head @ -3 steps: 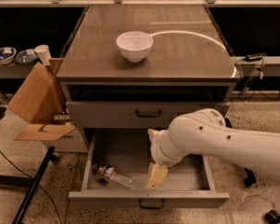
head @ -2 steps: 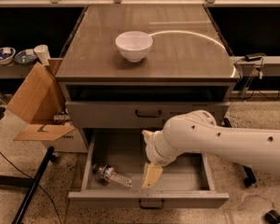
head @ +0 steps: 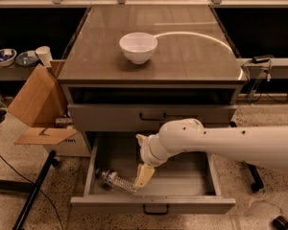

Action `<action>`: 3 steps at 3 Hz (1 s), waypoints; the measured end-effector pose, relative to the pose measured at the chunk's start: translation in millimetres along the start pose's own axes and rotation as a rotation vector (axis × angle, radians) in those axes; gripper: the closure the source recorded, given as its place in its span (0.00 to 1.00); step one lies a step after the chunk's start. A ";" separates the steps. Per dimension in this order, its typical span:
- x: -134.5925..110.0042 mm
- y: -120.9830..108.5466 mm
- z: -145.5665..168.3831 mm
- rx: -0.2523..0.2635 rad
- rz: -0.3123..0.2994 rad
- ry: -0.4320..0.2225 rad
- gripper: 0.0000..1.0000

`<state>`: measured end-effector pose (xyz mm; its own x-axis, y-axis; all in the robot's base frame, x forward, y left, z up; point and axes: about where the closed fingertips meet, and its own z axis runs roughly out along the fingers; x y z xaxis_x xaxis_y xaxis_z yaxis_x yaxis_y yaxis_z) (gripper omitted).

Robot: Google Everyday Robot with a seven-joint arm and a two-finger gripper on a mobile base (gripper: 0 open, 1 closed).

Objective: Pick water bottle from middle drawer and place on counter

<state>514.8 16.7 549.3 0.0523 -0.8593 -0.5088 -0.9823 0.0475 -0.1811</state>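
Note:
The water bottle [head: 116, 180] lies on its side in the front left of the open middle drawer [head: 182, 178]. It is clear and crinkled. My gripper [head: 143, 176] hangs from the white arm [head: 216, 142] that reaches in from the right. It is down inside the drawer, right at the bottle's right end. The counter [head: 192, 47] is the glossy grey-brown top of the cabinet, above the drawers.
A white bowl [head: 138, 47] stands on the counter near its left middle. A closed drawer [head: 151, 116] sits above the open one. An open cardboard box [head: 36, 104] stands left of the cabinet. Dishes and a cup [head: 42, 55] sit on the left shelf.
My arm and gripper have moved left inside the drawer, from its middle to the right end of the water bottle. The bottle has not moved.

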 end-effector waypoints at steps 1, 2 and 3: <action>1.0 -12.1 43.2 -0.021 0.018 -0.056 0.00; 7.1 -14.8 96.2 -0.069 0.053 -0.115 0.00; 9.1 -13.3 128.2 -0.098 0.074 -0.153 0.00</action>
<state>551.4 73.4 439.2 -0.0010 -0.7674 -0.6412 -0.9969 0.0513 -0.0599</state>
